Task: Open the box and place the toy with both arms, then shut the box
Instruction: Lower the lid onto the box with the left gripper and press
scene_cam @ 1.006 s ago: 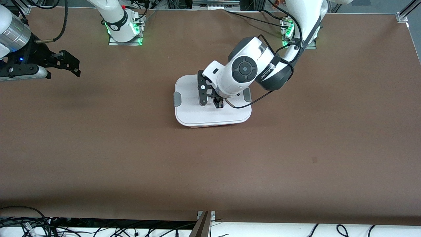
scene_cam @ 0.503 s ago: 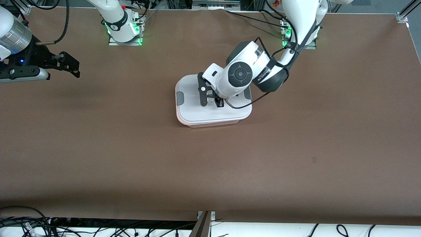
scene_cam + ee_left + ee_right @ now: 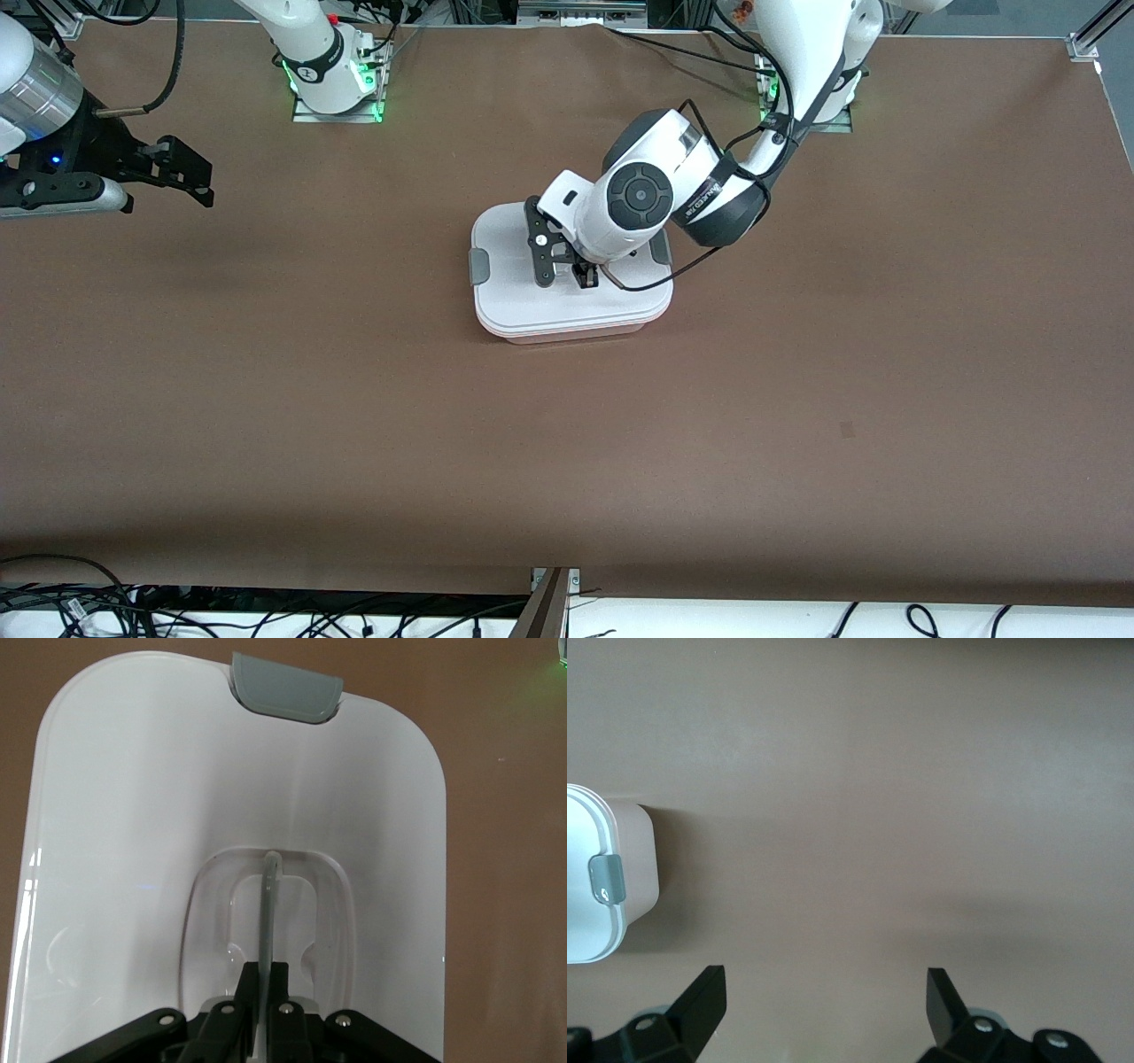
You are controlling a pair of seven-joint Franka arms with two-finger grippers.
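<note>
The box (image 3: 576, 335) stands mid-table, its pale pink tub showing under the flat white lid (image 3: 514, 301). My left gripper (image 3: 585, 276) is over the lid's middle, shut on the thin clear handle (image 3: 270, 904) that stands up from the recess; in the left wrist view the left gripper (image 3: 267, 970) pinches that handle between both fingers. A grey clip (image 3: 285, 696) sits at the lid's end. My right gripper (image 3: 202, 182) hovers open at the right arm's end of the table; the right wrist view shows the right gripper (image 3: 825, 981) with nothing in it. The toy is out of view.
From the right wrist view, one corner of the box (image 3: 642, 859) with its grey clip (image 3: 607, 879) shows. The brown table (image 3: 567, 443) stretches bare round the box. Cables hang at the edge nearest the front camera (image 3: 266, 620).
The left gripper has come down with the lid, which now lies lower over the pink tub and slightly toward the right arm's end. The right arm has barely moved.
</note>
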